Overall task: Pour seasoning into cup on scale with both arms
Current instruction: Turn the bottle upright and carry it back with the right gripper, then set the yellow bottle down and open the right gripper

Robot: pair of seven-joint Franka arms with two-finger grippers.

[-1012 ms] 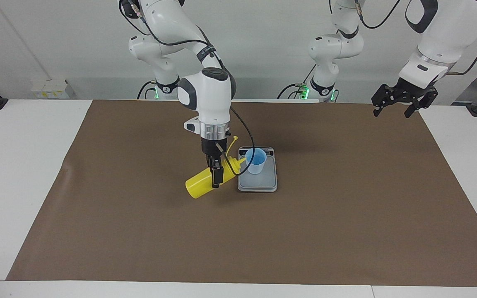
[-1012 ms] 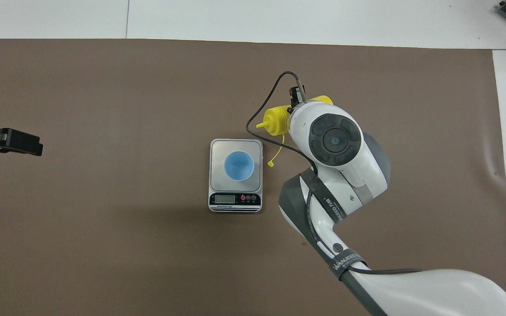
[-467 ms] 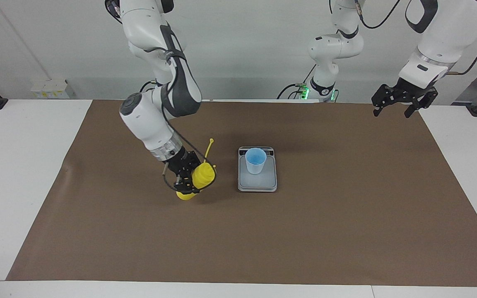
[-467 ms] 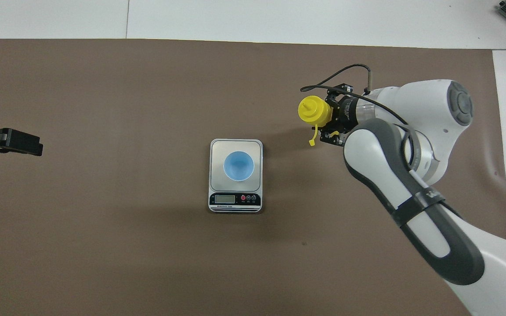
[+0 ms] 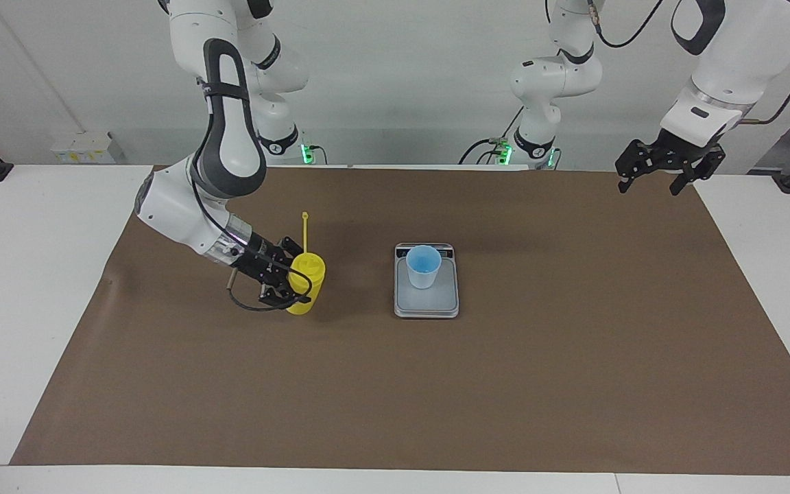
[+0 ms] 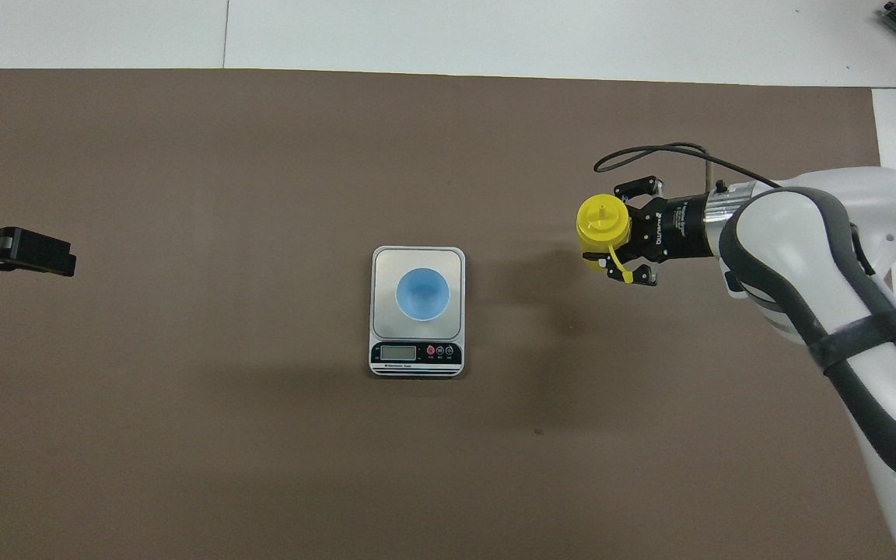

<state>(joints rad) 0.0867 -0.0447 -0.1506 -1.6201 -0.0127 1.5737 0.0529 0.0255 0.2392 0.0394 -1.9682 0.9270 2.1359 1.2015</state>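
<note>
Well, plenty of bare brown mat point(image 5: 505, 384) lies open on every side of the scale point(image 5: 426, 302), and the mat's edges stop short of the white table point(image 5: 18, 288) all round. One scale, one cup, one bottle, two arms. That scale is a flat silver-grey rectangle with rounded corners, its dark display strip on the edge nearest the robots, and the cup point(image 5: 423, 266), smooth pale blue plastic and tapered, stands upright on its plate. In the overhead view the bottle point(image 6: 602, 233) sits at about 3 o'clock from the scale, toward the right arm's end, well apart from it; it is a yellow plastic cylinder, upright, its base clear of the mat, its thin cap strap sticking up. From the side, the right gripper point(image 5: 284, 283) has its black fingers clamped on the bottle's body. Over the mat's corner by its own base, far toward the left arm's end, the left gripper point(image 5: 651, 184) hangs waiting with its fingers spread apart, holding nothing.
</note>
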